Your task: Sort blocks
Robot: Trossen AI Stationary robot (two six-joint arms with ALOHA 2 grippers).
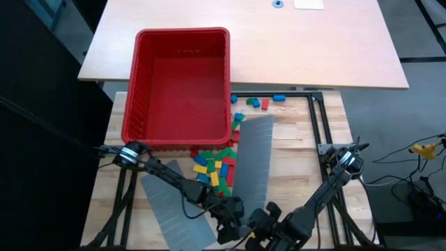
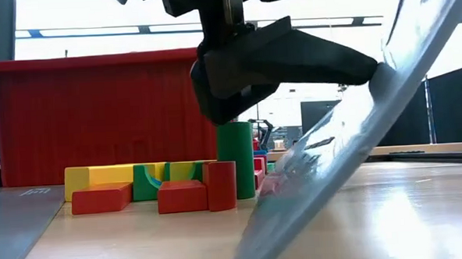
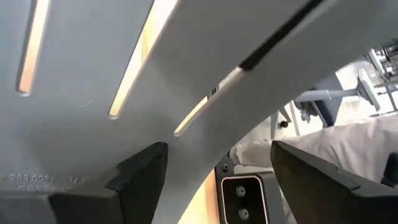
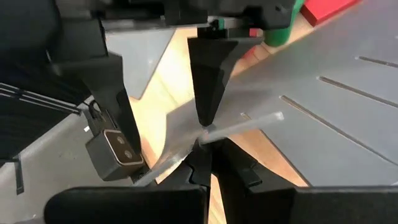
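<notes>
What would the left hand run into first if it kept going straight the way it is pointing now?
Probably the tilted grey slotted panel. In the left wrist view it fills the space just ahead of the left hand, whose fingers sit apart below it. Depth is unclear.

Both arms reach in from the near corners of the table and meet low at its near edge, their wrists almost touching. The left gripper (image 1: 230, 222) has its fingers (image 3: 140, 171) spread apart. The right gripper (image 1: 261, 224) has its fingertips (image 4: 202, 155) pinched closed on the edge of a grey panel (image 1: 252, 160).
</notes>
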